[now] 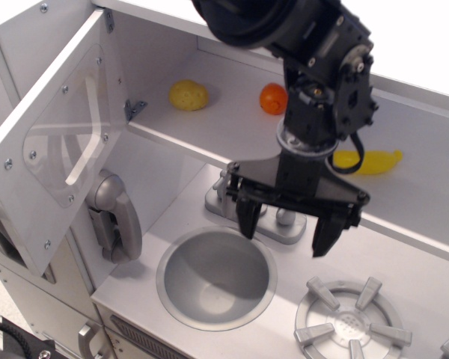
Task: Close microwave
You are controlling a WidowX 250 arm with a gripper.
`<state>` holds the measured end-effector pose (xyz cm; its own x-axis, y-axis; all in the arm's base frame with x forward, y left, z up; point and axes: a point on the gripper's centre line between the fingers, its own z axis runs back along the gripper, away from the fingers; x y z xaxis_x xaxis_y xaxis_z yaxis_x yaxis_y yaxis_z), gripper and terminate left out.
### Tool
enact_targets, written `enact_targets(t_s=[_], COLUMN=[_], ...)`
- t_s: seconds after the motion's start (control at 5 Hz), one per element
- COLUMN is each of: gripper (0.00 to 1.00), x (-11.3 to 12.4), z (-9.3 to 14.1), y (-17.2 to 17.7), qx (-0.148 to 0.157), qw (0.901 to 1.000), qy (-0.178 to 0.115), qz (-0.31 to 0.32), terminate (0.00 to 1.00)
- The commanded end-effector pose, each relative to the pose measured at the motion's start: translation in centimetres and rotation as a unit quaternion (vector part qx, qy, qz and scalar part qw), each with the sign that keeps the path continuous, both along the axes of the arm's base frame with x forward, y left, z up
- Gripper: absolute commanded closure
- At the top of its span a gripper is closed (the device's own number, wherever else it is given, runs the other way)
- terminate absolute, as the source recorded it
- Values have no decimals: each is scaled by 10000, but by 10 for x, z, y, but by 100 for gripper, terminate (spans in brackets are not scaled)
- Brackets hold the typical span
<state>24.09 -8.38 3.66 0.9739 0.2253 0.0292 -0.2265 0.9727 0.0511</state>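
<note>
Door open at the left of the frame, claw not yet near it.

In the one view I had, the microwave door (56, 142) stood swung wide at the left of the frame, its clear window facing me, well apart from my gripper (283, 228). The gripper hung at centre over the sink (217, 278), released, jaws spread and holding nothing. I judged I was at the approach step: next I needed to bring the claw left to the outer face of the door and push it round towards its hinge side until it shut.
</note>
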Motion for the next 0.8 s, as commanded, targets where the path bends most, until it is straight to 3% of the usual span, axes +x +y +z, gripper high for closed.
enact_targets(t_s=[0.0,0.2,0.4,0.6], gripper=[0,0,0,0], x=[-21,-38,-52,-54], z=[105,141,152,141], y=[23,51,83,118], qx=[-488,-725,-657,-562], qw=[9977,9949,9947,9957], qy=[-456,-680,-787,-736], qz=[-73,-165,-129,-66], terminate=[0,0,0,0])
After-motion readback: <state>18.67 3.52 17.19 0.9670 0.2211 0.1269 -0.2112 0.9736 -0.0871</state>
